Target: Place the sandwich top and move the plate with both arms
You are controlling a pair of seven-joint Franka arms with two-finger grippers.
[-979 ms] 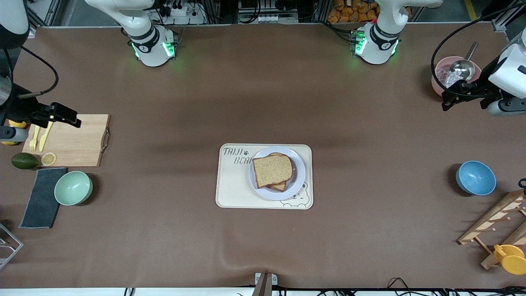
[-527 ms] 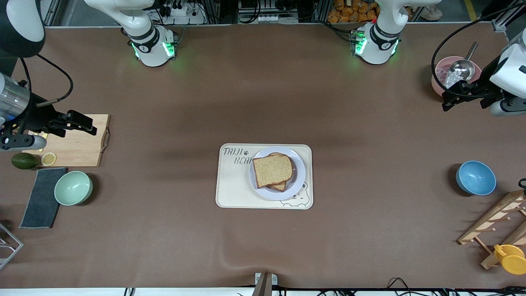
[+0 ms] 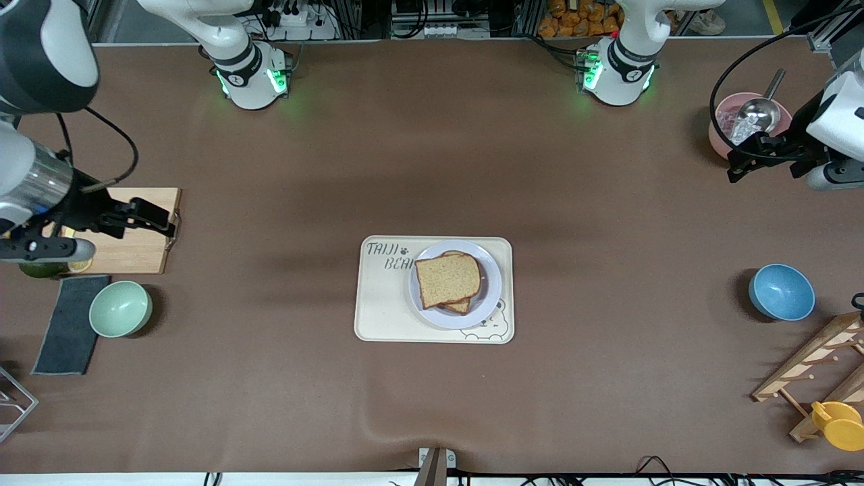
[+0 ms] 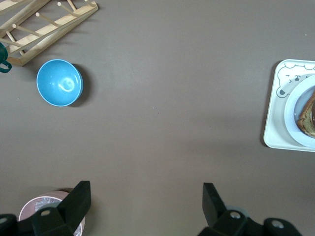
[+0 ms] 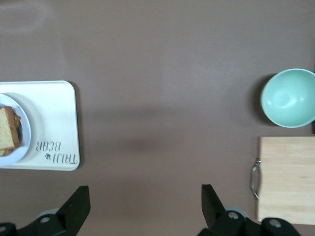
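Note:
The sandwich top [image 3: 447,279], a speckled tan slice, lies on another slice on the pale plate [image 3: 491,295], which stands on the cream bear-printed tray [image 3: 379,314] mid-table. My right gripper [image 3: 160,221] hangs open and empty over the cutting board's handle edge, well apart from the tray; its wrist view shows the open gripper [image 5: 145,194], the sandwich top [image 5: 7,131] and the plate [image 5: 24,132]. My left gripper [image 3: 736,160] is open and empty beside the pink bowl; its wrist view shows the gripper [image 4: 146,191] and the plate [image 4: 291,105].
A wooden cutting board [image 3: 128,246], a mint bowl [image 3: 121,308] and a dark cloth [image 3: 69,324] lie toward the right arm's end. A pink bowl with a metal scoop [image 3: 754,116], a blue bowl [image 3: 781,291] and a wooden rack [image 3: 813,361] are toward the left arm's end.
The right arm has swung across the cutting board toward the middle of the table, its gripper still open. The left arm has barely moved.

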